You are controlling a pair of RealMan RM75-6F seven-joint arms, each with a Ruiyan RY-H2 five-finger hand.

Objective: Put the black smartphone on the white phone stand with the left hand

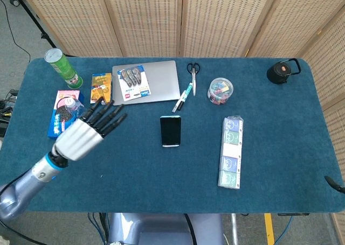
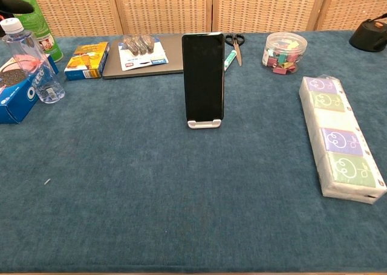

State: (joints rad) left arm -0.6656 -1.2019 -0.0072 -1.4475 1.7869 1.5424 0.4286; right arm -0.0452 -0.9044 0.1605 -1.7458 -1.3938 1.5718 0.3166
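The black smartphone [image 1: 170,130] [image 2: 204,75] stands upright on the white phone stand [image 2: 204,124], whose lip shows under its lower edge; nothing touches it. My left hand [image 1: 85,131] hovers well to the left of the phone in the head view, fingers spread and holding nothing. In the chest view only a dark fingertip [image 2: 13,6] shows at the top left corner. A small dark part at the right edge of the head view, low down, belongs to the right hand; the rest of the hand does not show.
A laptop [image 1: 153,78] with a blister pack on it, scissors [image 1: 193,72], a marker [image 1: 183,97] and a clip jar [image 1: 220,90] lie behind the phone. A tissue pack [image 1: 231,151] lies right. A cookie box [image 1: 63,114], water bottle [image 2: 33,60], snack box [image 1: 101,88] and chip can [image 1: 62,67] are left.
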